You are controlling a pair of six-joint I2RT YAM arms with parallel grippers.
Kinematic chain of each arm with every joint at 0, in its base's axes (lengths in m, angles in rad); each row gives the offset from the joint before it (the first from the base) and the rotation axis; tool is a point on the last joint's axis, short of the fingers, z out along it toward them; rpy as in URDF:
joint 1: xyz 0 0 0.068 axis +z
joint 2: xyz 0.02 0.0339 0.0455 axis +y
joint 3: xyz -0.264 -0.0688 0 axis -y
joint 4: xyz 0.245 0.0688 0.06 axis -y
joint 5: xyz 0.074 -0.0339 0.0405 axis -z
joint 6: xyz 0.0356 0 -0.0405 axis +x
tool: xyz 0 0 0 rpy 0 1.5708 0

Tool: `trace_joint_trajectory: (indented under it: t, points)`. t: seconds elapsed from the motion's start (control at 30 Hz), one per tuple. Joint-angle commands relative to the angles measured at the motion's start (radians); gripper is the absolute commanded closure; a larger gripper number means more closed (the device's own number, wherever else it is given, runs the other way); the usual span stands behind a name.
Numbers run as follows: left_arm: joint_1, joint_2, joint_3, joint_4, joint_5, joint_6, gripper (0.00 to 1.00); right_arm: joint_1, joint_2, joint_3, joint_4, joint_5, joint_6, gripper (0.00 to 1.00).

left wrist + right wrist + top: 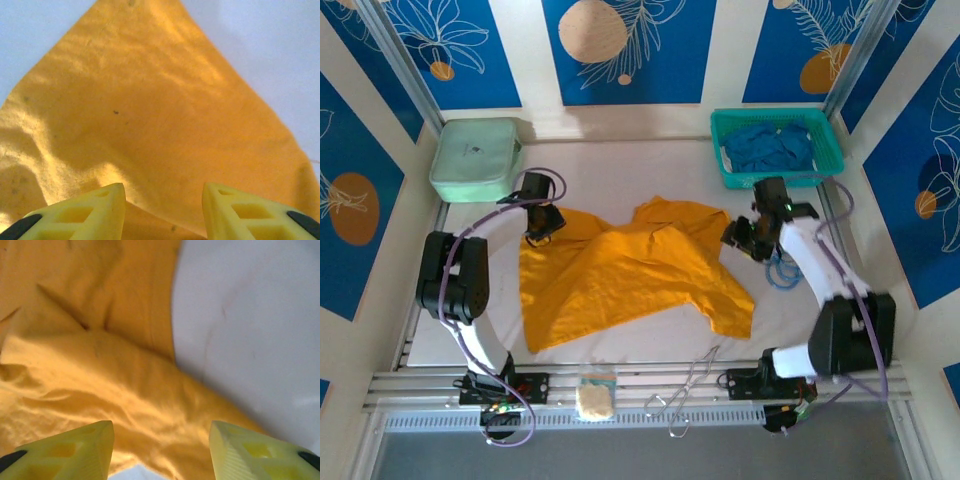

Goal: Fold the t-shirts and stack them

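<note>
Looks like the flattening step: mustard t-shirt mid-worktop, my left gripper and right gripper half open, holding nothing. Next: grip edges, fold.

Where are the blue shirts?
In the top view, the blue shirts lie in the teal basket at the far right corner of the table, just beyond the right gripper.

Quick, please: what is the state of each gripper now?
Left gripper: open, over the mustard-orange t-shirt.
Right gripper: open, over the same t-shirt's edge.
</note>
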Motion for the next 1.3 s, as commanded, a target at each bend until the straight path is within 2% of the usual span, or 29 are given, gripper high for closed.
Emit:
trace_joint_trajectory:
  t: [0.0,0.23,0.37,0.6,0.7,0.8,0.87,0.93,1.17,1.27]
  points:
    - [0.012,-0.003,0.025,-0.043,-0.004,0.024,0.55,0.077,0.173,0.161,0.01,0.089,-0.196,0.48]
    - [0.017,0.08,0.048,-0.039,0.003,0.036,0.55,0.221,0.579,0.623,-0.023,0.115,-0.422,0.45]
    - [0.02,0.126,0.073,-0.042,0.01,0.047,0.55,0.249,0.777,0.848,-0.051,0.075,-0.493,0.42]
    - [0.023,0.161,0.092,-0.051,0.01,0.062,0.55,0.279,1.027,1.165,-0.165,0.051,-0.53,0.43]
    - [0.024,0.173,0.092,-0.052,0.005,0.067,0.55,0.288,1.091,1.239,-0.203,0.025,-0.51,0.51]
    - [0.027,0.198,0.102,-0.051,0.016,0.066,0.55,0.29,1.135,1.283,-0.232,0.001,-0.483,0.66]
    - [0.028,0.223,0.118,-0.047,0.03,0.067,0.55,0.285,1.139,1.289,-0.224,0.007,-0.471,0.8]
    - [0.03,0.257,0.148,-0.047,0.042,0.071,0.57,0.271,1.132,1.307,-0.216,0.017,-0.455,1.0]
    - [0.03,0.428,0.38,-0.12,0.079,0.083,0.71,0.201,1.111,1.516,-0.197,-0.017,-0.383,1.0]
    - [0.03,0.479,0.484,-0.16,0.085,0.09,0.73,0.186,1.075,1.553,-0.181,-0.044,-0.377,1.0]
